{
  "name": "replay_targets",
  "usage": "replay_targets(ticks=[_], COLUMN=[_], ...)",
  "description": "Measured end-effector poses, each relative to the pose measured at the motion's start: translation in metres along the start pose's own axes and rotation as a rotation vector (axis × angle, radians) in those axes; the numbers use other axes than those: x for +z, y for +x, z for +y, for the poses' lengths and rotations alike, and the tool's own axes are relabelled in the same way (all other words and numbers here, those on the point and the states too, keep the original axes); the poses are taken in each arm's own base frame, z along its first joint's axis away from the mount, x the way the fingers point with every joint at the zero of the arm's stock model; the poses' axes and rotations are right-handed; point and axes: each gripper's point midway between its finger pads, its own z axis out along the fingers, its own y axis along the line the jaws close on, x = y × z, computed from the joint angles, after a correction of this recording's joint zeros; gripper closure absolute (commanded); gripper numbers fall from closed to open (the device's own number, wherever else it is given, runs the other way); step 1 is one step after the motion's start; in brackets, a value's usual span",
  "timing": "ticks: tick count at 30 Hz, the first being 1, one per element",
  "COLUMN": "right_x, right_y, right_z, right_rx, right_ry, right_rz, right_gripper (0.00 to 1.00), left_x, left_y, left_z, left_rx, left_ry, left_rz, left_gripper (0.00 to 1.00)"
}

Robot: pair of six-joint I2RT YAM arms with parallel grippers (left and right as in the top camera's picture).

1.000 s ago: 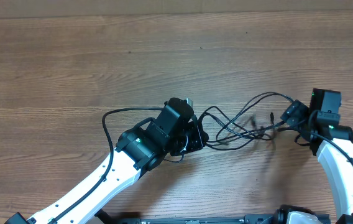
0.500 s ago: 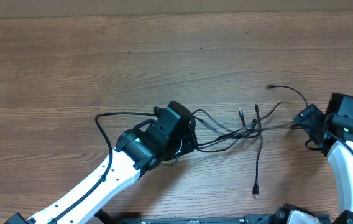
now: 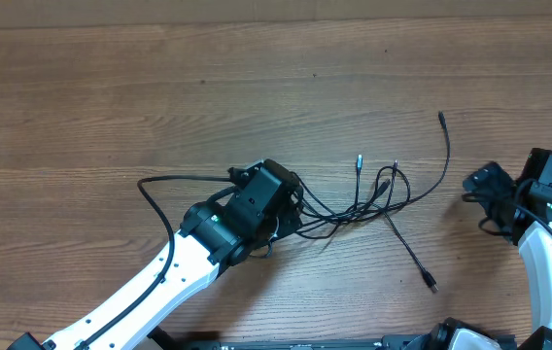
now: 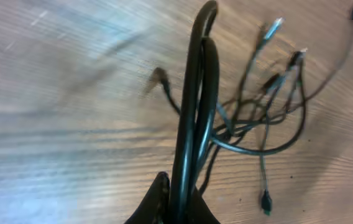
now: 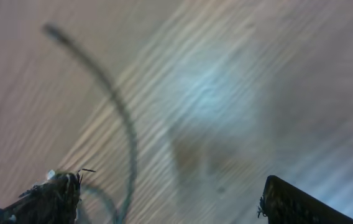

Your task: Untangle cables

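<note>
The cables are thin black cords with small plugs, spread loose over the wooden table to the right of centre. My left gripper is shut on a bunch of them at their left end; in the left wrist view the cords run up from between the fingers and fan out into plug ends. My right gripper is open and empty at the right, apart from the cables. In the right wrist view one blurred cord lies on the table ahead of the open fingers.
The wooden table fills the overhead view. A thicker black wire loops out beside the left arm. One plug end lies near the front, another reaches toward the back right.
The right gripper let go of the cables and drew back to the right. The cords sprang loose and spread out. The left gripper shifted slightly left with its bunch.
</note>
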Motion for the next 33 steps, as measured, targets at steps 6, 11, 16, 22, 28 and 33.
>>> replay_targets(ticks=[6,11,16,22,28,33], right_x=[-0.014,-0.042,-0.056,-0.066,-0.068,-0.059], right_y=[0.031,0.073,0.096,0.120,0.139,0.148], right_z=[0.067,0.109,0.124,0.143,0.156,0.158], right_rx=[-0.274,-0.421,-0.400,-0.259,-0.146,-0.093], right_ry=[-0.398,-0.684,-0.767,-0.771,-0.712,-0.611], right_rz=[0.134,0.266,0.367,0.511,0.602,0.594], right_gripper=[0.07,0.12,0.12,0.14,0.27,0.34], left_x=[-0.003,-0.005,-0.007,-0.009,-0.010,-0.010], left_y=[-0.014,-0.022,-0.030,-0.035,-0.036,-0.035], left_z=[-0.034,-0.042,-0.049,-0.056,-0.060,-0.061], left_rx=[0.231,0.404,0.504,0.550,0.560,0.564], left_ry=[0.133,0.151,0.160,0.180,0.190,0.198], left_rz=[-0.068,-0.124,-0.178,-0.211,-0.222,-0.218], left_gripper=[0.96,0.96,0.96,0.96,0.96,0.96])
